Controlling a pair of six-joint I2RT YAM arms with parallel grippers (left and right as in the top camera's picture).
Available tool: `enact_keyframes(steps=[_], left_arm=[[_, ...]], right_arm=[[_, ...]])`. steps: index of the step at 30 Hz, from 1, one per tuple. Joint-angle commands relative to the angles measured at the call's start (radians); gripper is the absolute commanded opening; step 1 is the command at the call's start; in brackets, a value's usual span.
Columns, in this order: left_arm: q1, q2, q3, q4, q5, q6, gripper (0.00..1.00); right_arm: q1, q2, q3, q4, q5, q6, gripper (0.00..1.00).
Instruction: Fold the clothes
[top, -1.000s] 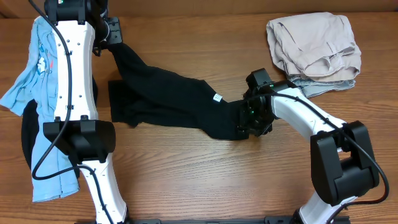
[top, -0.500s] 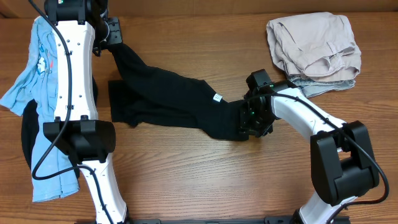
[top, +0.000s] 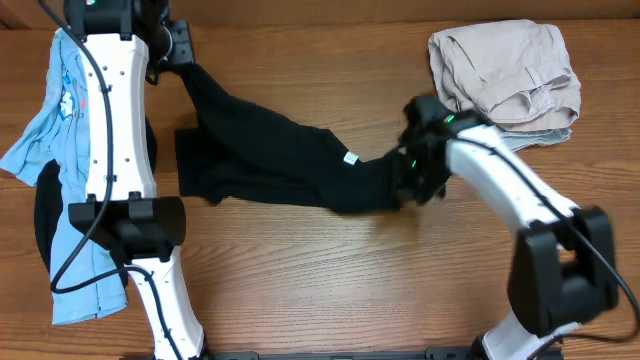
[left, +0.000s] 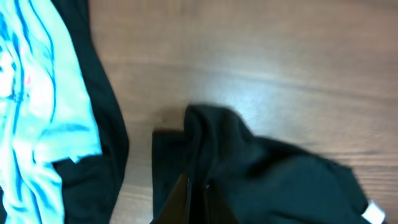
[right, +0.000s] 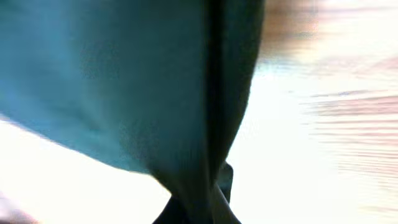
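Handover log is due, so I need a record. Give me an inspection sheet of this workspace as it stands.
Surface: wooden table, no spills seen.
Job's things: black garment stretched across the middle, unfolded; beige clothes pile far right on a grey piece; light blue shirt at the left over a dark cloth.
Clutter: nothing seen.
Hands: left hand shut on the black garment's far-left end; right hand shut on its right end, blurred.
Cables: black cable along the left arm, looping near its base.
Surroundings: nothing seen.
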Motion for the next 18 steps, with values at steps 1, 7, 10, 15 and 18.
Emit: enact_keyframes(steps=[1, 7, 10, 15, 18], left_arm=[[0.010, -0.127, 0.105, 0.002, 0.014, 0.019, 0.04], [0.010, -0.275, 0.171, 0.043, -0.074, 0.019, 0.04], [0.010, -0.348, 0.175, 0.071, -0.115, 0.019, 0.04], [0.010, -0.418, 0.174, 0.079, -0.172, 0.019, 0.05], [0.010, -0.433, 0.174, 0.073, -0.190, 0.019, 0.04]], right_arm=[[-0.070, -0.156, 0.224, -0.071, 0.033, -0.019, 0.04], [-0.187, -0.217, 0.546, -0.220, 0.063, -0.018, 0.04], [-0.237, -0.217, 0.674, -0.279, 0.063, -0.018, 0.04], [-0.291, -0.217, 0.726, -0.340, 0.063, -0.019, 0.06], [-0.295, -0.217, 0.724, -0.385, 0.063, -0.022, 0.06]])
